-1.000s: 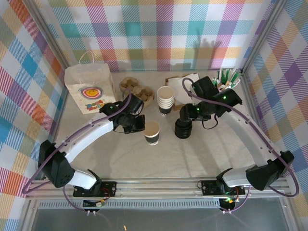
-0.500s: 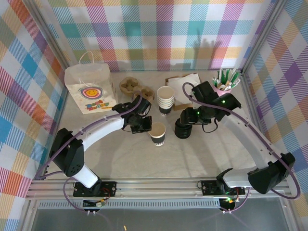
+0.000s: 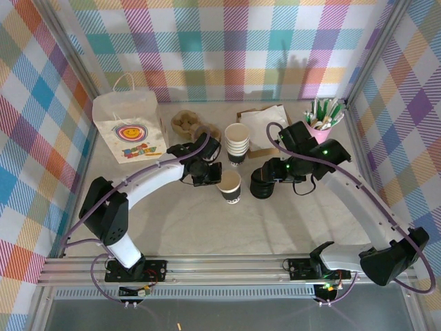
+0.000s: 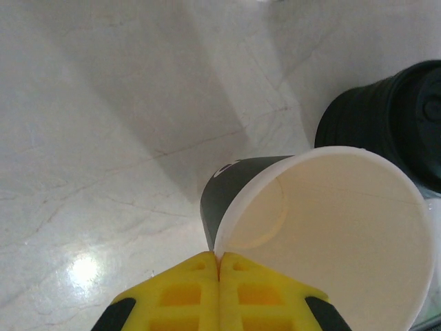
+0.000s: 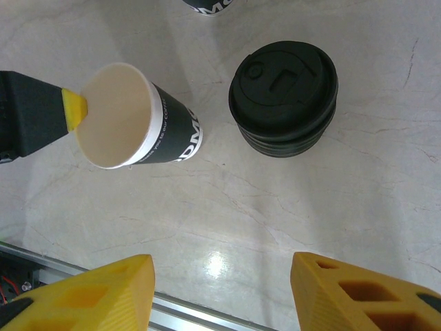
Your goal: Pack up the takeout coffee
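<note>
White tabletop [image 3: 172,227] bore a lid stack [image 5: 283,98]; beside it the left gripper [image 4: 219,265] pinched the cup [image 4: 331,234] by its rim; above it the right gripper [image 5: 222,276] stood spread.

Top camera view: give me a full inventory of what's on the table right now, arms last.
paper bag: one, white with smiley print, back left
cardboard tray: one, brown, right of the bag
cup stack: one, cream, centre back
single cup: one, cream with dark base, no lid, centre
lid stack: one, black, right of the single cup
paper sheets: white on brown, back right
pink holder: one, holding green-and-white sticks, back right corner
left gripper: shut on the single cup's rim
right gripper: open, near the lid stack
</note>
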